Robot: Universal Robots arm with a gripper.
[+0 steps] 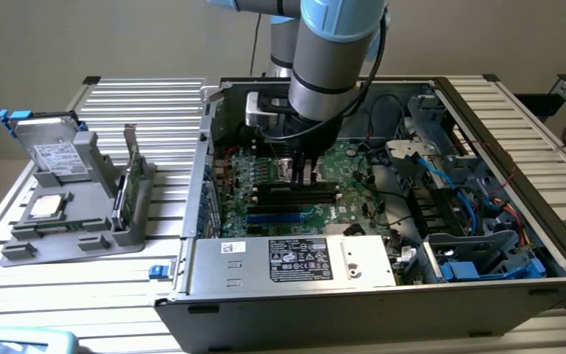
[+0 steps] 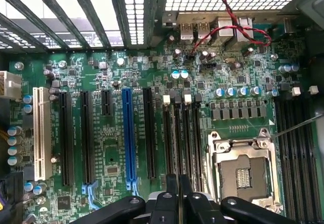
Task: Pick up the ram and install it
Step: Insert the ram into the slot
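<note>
Gripper (image 1: 306,175) low inside the open computer case (image 1: 362,313), pinched on the ram.

On the exterior view's left, a grey holder (image 1: 77,240) on the slatted table (image 1: 145,96) carries a hard drive (image 1: 52,151), a processor chip (image 1: 45,208) and a broad green card (image 1: 130,181) standing on edge. Right of it, the arm (image 1: 327,51) reaches down over the motherboard (image 1: 233,214). Its fingers (image 2: 171,191) are drawn almost together, a thin slit apart, with the ram (image 2: 178,182) edge-on between them. The ram lies in line with one of the black memory slots (image 2: 167,138), beside the processor socket (image 2: 243,171). A labelled metal box (image 1: 293,258) sits in front. Blue cables (image 1: 470,199) crowd the case further right.
</note>
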